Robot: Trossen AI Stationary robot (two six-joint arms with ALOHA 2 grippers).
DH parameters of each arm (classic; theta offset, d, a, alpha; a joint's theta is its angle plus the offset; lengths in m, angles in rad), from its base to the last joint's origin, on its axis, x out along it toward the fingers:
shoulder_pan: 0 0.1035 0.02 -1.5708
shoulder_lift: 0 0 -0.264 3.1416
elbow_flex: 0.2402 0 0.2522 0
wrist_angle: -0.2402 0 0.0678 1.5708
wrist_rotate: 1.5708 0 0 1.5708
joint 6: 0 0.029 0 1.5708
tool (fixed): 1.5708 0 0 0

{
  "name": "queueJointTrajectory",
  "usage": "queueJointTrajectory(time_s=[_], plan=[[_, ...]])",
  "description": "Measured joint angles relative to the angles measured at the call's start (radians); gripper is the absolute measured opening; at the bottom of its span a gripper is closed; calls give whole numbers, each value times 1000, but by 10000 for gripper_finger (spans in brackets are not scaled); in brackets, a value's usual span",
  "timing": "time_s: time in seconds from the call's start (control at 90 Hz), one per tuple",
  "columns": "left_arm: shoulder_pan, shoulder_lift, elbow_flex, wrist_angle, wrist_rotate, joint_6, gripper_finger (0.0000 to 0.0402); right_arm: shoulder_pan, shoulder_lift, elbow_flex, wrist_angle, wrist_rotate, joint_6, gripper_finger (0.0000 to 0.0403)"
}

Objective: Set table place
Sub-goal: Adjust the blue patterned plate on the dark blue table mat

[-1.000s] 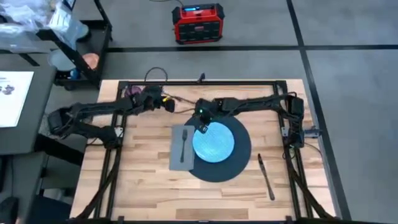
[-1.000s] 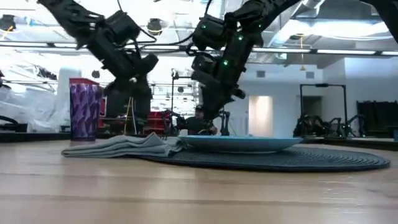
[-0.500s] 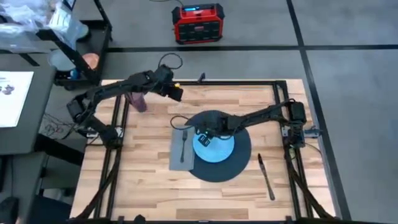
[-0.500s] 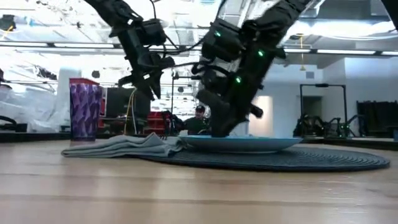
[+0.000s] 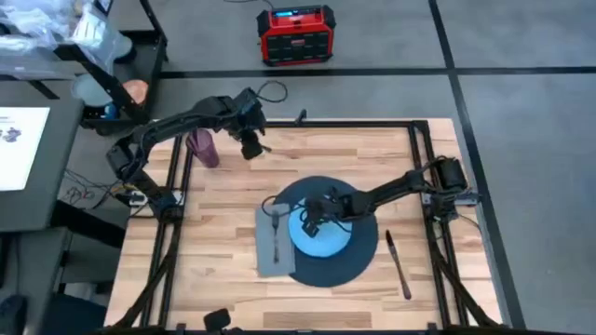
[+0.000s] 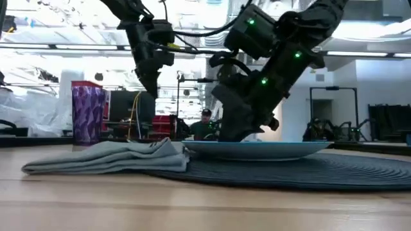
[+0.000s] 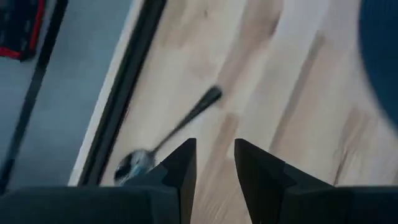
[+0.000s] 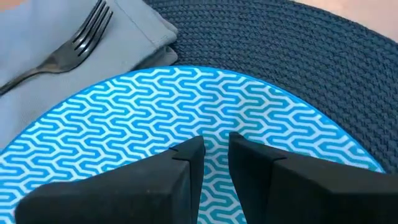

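Knife (image 5: 399, 264): on the desk (image 5: 223, 279), near edge, right of the mat, apart from it.
Place mat (image 5: 361, 249): dark, round, mid-desk; carries the light blue plate (image 5: 328, 244); grey napkin (image 5: 272, 249) with fork (image 5: 277, 229) overlaps its left edge.
Right claw (image 5: 308, 221): low over the plate, fingers narrowly parted, holding nothing.
Left claw (image 5: 251, 149): raised near the far rail, narrowly parted, empty, above a spoon (image 7: 171, 140).
Purple cup (image 5: 204, 149): far left.

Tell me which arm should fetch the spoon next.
Left. Its end effector hangs above the spoon near the table's far edge, fingers slightly apart and empty. The right end effector is low over the plate on the place mat, farther from it.
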Motion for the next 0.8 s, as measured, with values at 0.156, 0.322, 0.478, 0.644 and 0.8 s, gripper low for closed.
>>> queueJointTrajectory(time_s=[0.156, 0.322, 0.478, 0.644, 0.8], plan=[[1, 0, 1, -1, -9, -49, 93, -4, -72, -8, 14, -39, -102, 61], [-3, 0, 1, -2, -8, -70, 93, -23, -186, -4, 15, 46, -182, 61], [-3, 0, 1, -1, -8, -75, 93, -49, -287, -4, -104, 6, -122, 61], [-3, 0, 1, -15, -7, -70, 93, -37, -364, -4, -361, -36, 36, 61], [-3, 0, 1, -31, -6, -43, 93, -4, -374, -2, -359, -104, 68, 61]])
